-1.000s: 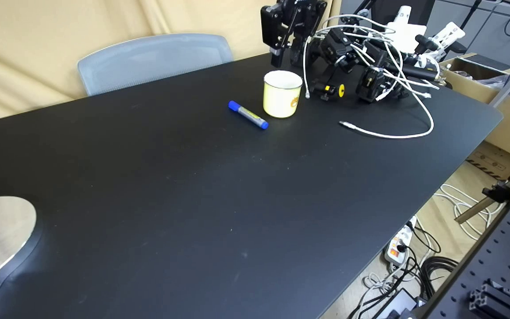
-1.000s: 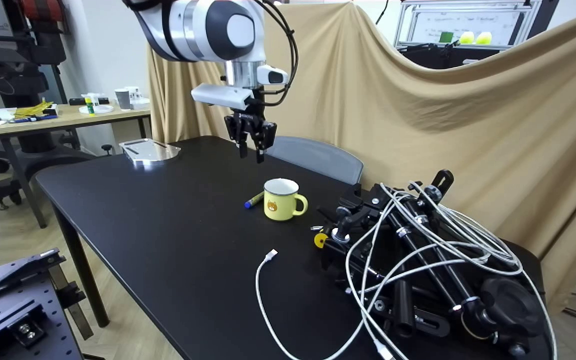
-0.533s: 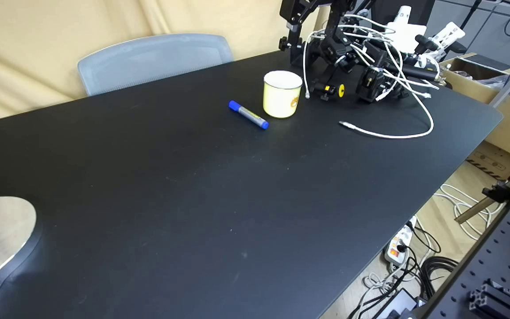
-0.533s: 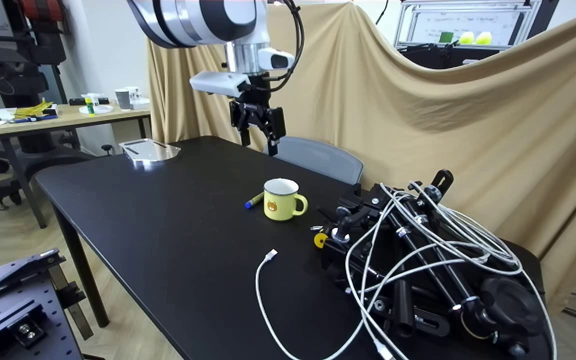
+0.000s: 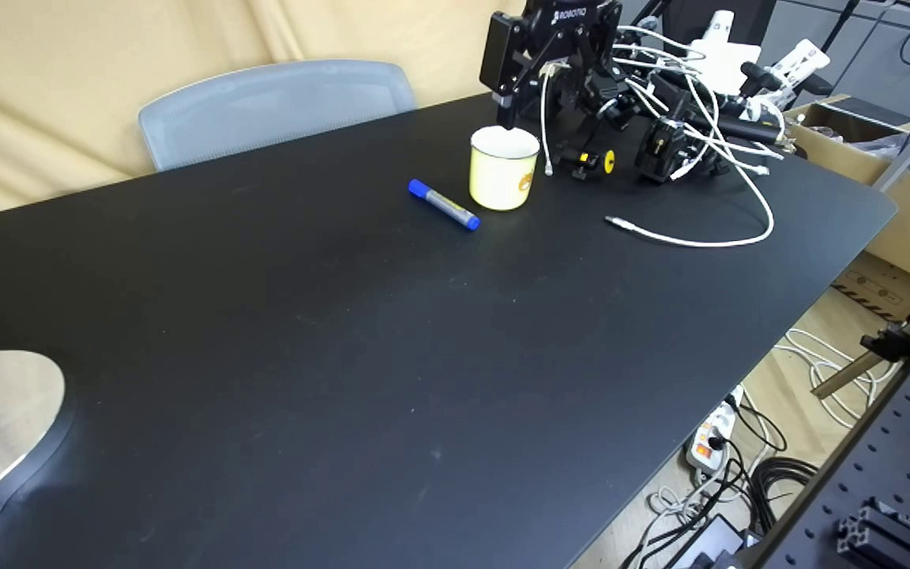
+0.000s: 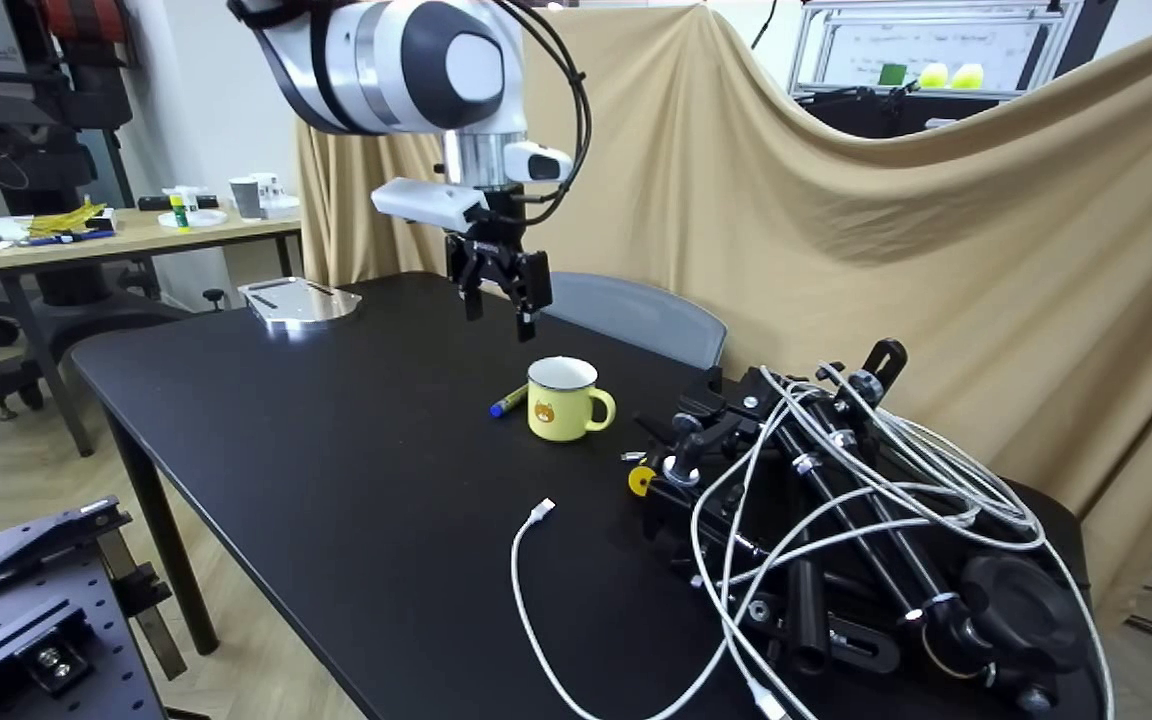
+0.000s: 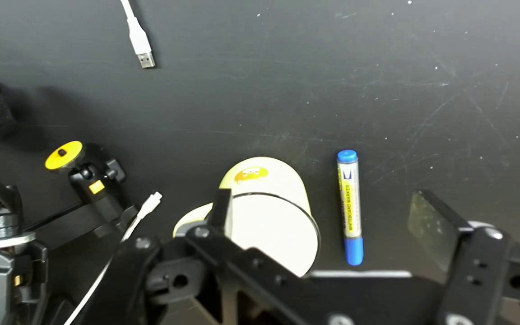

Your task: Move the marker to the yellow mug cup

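The blue-capped marker lies flat on the black table beside the mug, not touching it, in an exterior view (image 5: 444, 205) and in the wrist view (image 7: 350, 201). In an exterior view (image 6: 509, 402) its far end is hidden behind the mug. The yellow mug cup stands upright in both exterior views (image 5: 502, 175) (image 6: 558, 418); its handle shows in one of them. The mug also shows in the wrist view (image 7: 282, 178), partly covered by a finger. My gripper (image 6: 500, 318) is open and empty, above the table. In the wrist view its spread fingers (image 7: 325, 210) frame the marker and part of the mug.
A tangle of black mounts and white cables (image 6: 806, 500) lies beyond the mug's handle side. A loose white USB cable (image 5: 700, 243) curves over the table. A metal plate (image 6: 298, 300) lies at the table's far end. A grey chair (image 5: 277, 111) stands at the edge.
The gripper rose and shifted half a second ago, then came down again and now sits slightly lower than a second ago, a little turned. The marker and mug have not moved.
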Tool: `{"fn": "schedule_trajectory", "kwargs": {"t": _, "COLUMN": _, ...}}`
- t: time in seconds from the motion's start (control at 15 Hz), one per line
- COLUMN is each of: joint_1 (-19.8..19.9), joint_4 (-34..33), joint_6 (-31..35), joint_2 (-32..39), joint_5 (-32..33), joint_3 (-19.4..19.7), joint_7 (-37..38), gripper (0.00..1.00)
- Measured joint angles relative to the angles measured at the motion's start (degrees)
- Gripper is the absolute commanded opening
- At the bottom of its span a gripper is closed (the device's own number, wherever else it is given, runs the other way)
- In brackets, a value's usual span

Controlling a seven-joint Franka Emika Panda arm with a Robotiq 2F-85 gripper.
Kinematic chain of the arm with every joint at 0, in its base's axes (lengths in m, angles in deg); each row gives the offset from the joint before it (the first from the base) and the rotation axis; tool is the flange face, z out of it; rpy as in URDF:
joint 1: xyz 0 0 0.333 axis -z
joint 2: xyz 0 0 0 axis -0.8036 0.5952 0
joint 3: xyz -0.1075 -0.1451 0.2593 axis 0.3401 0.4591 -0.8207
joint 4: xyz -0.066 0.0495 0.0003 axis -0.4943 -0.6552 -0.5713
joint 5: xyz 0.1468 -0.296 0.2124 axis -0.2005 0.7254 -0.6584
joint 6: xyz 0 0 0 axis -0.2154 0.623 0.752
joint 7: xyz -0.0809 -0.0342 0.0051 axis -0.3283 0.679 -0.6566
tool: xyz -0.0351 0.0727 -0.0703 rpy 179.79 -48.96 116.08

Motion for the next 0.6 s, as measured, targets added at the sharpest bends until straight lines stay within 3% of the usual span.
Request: {"fn": "schedule_trajectory", "kwargs": {"t": 0.6, "joint_1": -0.29, "joint_4": -0.55, "joint_6": 0.89, "joint_2": 1.93, "joint_5": 0.22, "joint_3": -0.14, "joint_7": -0.35, "gripper": 1.00}}
